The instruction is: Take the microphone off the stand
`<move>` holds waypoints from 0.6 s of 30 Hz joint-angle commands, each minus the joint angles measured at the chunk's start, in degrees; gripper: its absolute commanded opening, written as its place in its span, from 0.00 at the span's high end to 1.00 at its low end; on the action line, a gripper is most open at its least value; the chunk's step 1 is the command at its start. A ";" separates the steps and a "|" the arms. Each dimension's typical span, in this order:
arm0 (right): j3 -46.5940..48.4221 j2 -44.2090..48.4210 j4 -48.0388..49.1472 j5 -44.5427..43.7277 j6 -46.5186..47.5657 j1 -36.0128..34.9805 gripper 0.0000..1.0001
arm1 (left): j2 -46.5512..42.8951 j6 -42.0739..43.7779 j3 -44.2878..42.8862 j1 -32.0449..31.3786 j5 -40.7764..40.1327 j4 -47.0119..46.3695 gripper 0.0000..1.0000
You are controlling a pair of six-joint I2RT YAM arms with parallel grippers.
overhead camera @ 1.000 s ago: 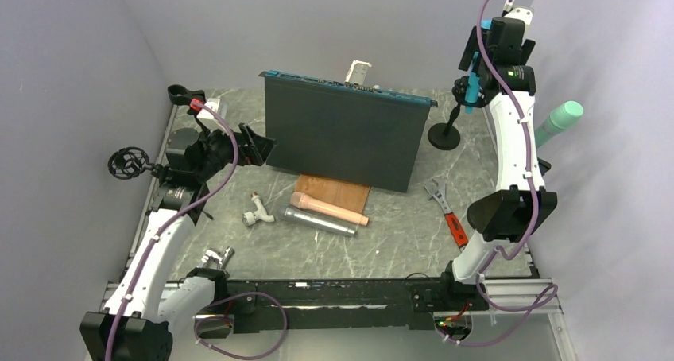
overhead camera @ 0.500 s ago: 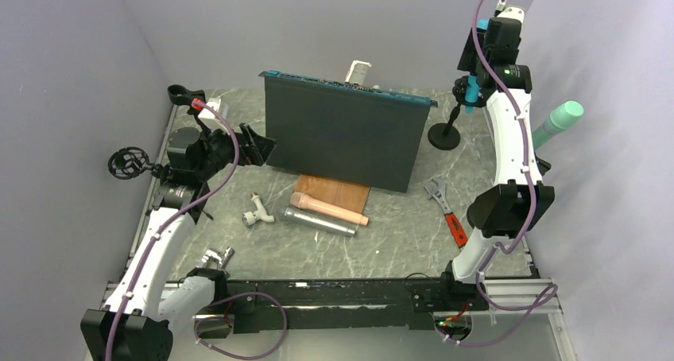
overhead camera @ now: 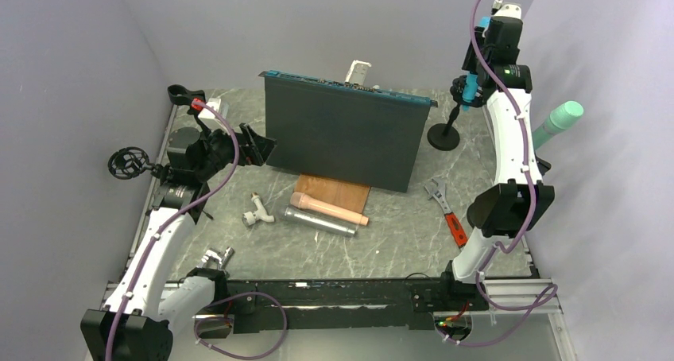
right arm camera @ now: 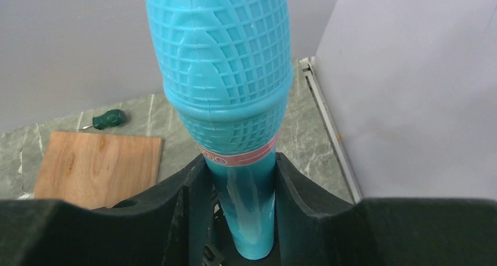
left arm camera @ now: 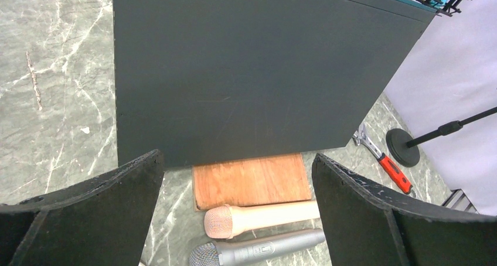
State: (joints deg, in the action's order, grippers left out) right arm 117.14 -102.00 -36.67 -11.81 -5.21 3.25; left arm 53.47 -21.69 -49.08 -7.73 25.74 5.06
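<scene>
The turquoise microphone (overhead camera: 470, 89) stands upright in the black stand (overhead camera: 445, 134) at the back right of the table. Its gridded head (right arm camera: 225, 72) fills the right wrist view. My right gripper (right arm camera: 240, 181) reaches in from the front, nearly level. Both of its black fingers (right arm camera: 187, 187) press against the microphone's smooth handle just under the pink band, so it is shut on it. My left gripper (overhead camera: 258, 146) hangs wide open at the left, facing the dark panel (left arm camera: 258, 72), with nothing between its fingers (left arm camera: 117, 190).
The big dark panel (overhead camera: 342, 134) stands mid-table. In front of it lie a wooden board (overhead camera: 338, 190), a pink microphone (overhead camera: 327, 208) and a grey one (overhead camera: 318, 219). Nearby are a red-handled wrench (overhead camera: 447, 214), a white fitting (overhead camera: 257, 211) and a mint bottle (overhead camera: 559, 122) at the right wall.
The right gripper's jaws have closed in onto the turquoise microphone's handle, and the wrist has shifted slightly up and back. The left arm has not moved.
</scene>
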 commanded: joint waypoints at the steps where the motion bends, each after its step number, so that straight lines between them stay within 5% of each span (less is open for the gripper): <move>1: 3.01 3.79 5.66 0.92 3.44 0.11 0.75 | -1.15 0.77 -1.50 -0.18 1.15 -1.59 0.01; 9: 3.84 7.17 9.02 0.41 5.78 0.01 0.87 | -1.57 0.98 -1.46 -0.18 0.75 -1.49 0.01; 18: -9.34 19.90 23.93 6.01 5.37 -0.08 0.99 | -1.98 1.04 -1.66 -0.17 -0.03 -0.92 0.01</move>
State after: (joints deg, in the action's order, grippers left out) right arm 110.32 -88.51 -23.16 -9.28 0.54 3.18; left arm 52.97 -21.69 -49.08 -7.73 25.67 5.13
